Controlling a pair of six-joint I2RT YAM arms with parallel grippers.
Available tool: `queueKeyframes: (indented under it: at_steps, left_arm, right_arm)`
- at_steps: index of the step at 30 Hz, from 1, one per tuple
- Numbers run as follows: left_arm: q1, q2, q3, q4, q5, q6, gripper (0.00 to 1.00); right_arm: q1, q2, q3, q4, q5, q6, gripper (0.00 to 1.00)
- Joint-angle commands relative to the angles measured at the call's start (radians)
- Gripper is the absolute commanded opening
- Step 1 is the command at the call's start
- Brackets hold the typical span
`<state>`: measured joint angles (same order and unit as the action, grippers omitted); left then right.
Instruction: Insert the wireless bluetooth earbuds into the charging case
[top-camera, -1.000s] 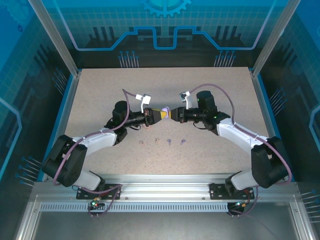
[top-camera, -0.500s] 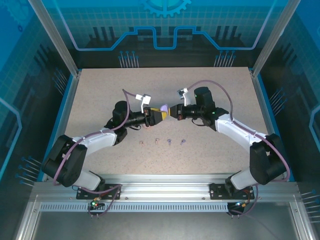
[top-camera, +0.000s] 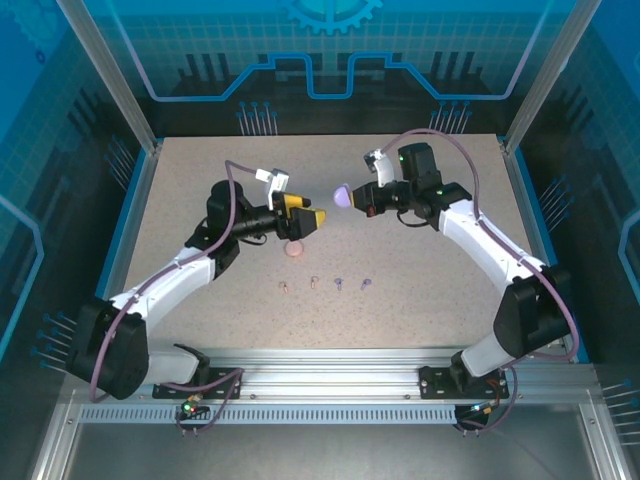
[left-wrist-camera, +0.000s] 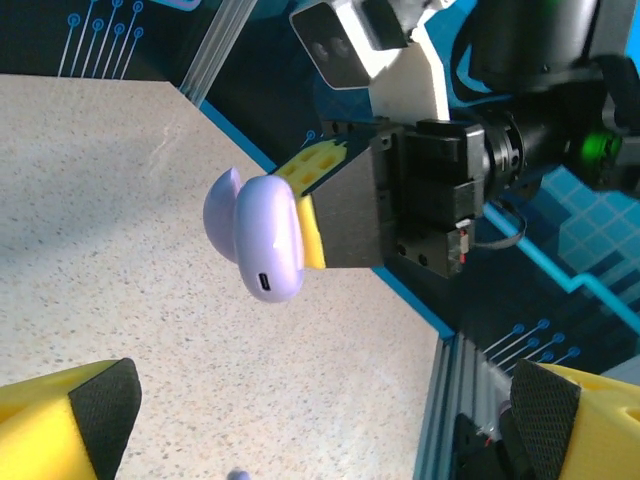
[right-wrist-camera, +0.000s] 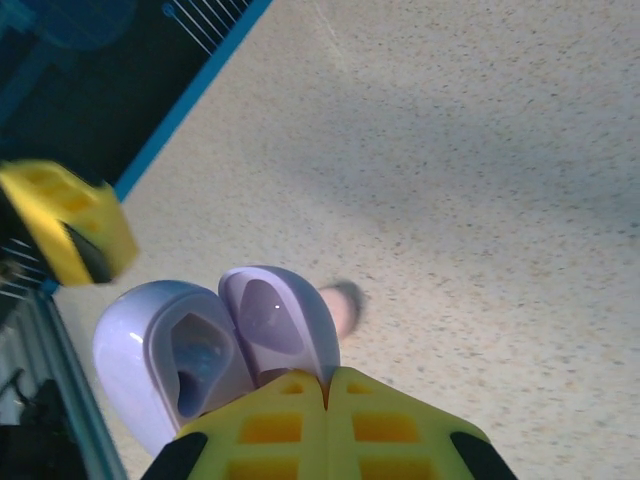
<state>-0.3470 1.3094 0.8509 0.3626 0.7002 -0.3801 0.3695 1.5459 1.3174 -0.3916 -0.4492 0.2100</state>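
My right gripper is shut on an open purple charging case and holds it above the table. The right wrist view shows the purple case hinged open, both hollows bare, with its edge pinched in my gripper. In the left wrist view the same case hangs in the air ahead of my left gripper, which is open and holds nothing. My left gripper hovers just left of the case. Four tiny earbuds lie in a row nearer the front: two pale pink, two purple.
A pink round case lies shut on the speckled table below my left gripper, and appears blurred as the pink case in the right wrist view. Blue rails edge the table's sides.
My left gripper let go of the purple case and drew back to the left. The right gripper carried the case up and to the right, and the pink case now lies uncovered.
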Motion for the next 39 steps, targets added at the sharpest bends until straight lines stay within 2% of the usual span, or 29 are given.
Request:
queueKeyframes:
  at_steps: [1,6,9,12,18,26,33,39]
  left_arm:
    - [0.02,-0.009,0.084,-0.268,0.034,0.175,0.99]
    - [0.022,0.061,0.222,-0.553,0.043,0.367,0.99]
    - [0.022,0.107,0.283,-0.657,0.055,0.441,0.99]
    - [0.022,0.155,0.331,-0.717,0.087,0.477,0.94]
    - [0.022,0.222,0.407,-0.813,0.121,0.54,0.8]
    - [0.014,0.264,0.454,-0.864,0.162,0.569,0.66]
    - [-0.006,0.304,0.5,-0.942,0.17,0.61,0.6]
    - [-0.022,0.326,0.511,-0.944,0.185,0.609,0.57]
  right_arm:
    - [-0.006,0.036,0.08,-0.155,0.025,-0.168,0.0]
    - [0.002,0.064,0.125,-0.23,0.027,-0.303,0.0]
    - [0.018,0.082,0.149,-0.277,0.039,-0.37,0.0]
    - [0.041,0.098,0.167,-0.308,0.064,-0.414,0.0]
    - [0.087,0.092,0.167,-0.304,0.084,-0.436,0.0]
    - [0.14,0.094,0.175,-0.293,0.096,-0.429,0.0]
    - [0.166,0.105,0.2,-0.309,0.114,-0.436,0.0]
    - [0.178,0.105,0.204,-0.308,0.119,-0.436,0.0]
